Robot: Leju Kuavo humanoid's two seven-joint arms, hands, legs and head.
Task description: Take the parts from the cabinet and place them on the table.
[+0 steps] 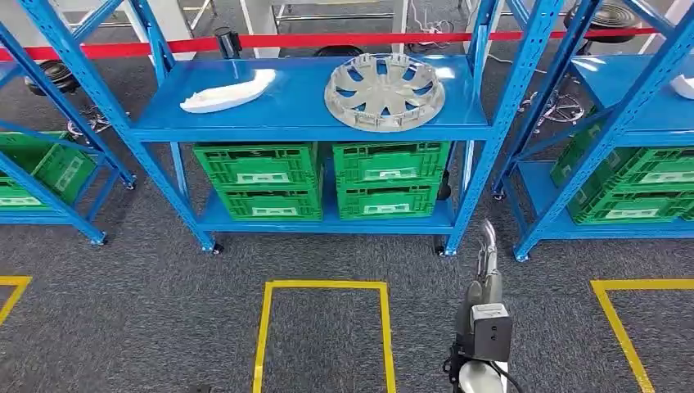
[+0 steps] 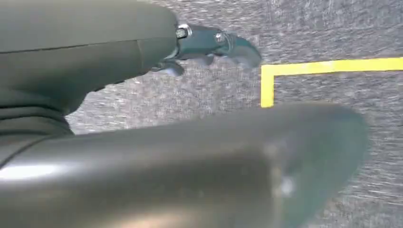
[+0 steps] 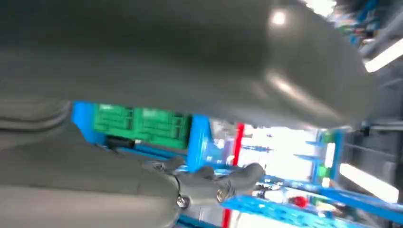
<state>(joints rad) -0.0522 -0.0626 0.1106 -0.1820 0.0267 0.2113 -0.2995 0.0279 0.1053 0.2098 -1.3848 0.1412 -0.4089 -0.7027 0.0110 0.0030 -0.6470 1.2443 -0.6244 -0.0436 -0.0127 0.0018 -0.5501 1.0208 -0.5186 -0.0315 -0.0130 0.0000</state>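
The right hand (image 1: 488, 246) hangs empty, fingers extended toward the blue rack (image 1: 311, 123), where the white part (image 1: 229, 92) lies lengthwise along its shelf.

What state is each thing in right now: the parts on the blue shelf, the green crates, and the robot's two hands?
Silver wheel cover: lying flat on the top shelf, untouched.
White curved part: lying on the same shelf, apart from the wheel cover.
Green crates: stacked in twos on the lower shelf; contents hidden.
Right hand: raised toward the rack, fingers extended, holding nothing.
Left hand: over the grey floor near a yellow line, holding nothing.
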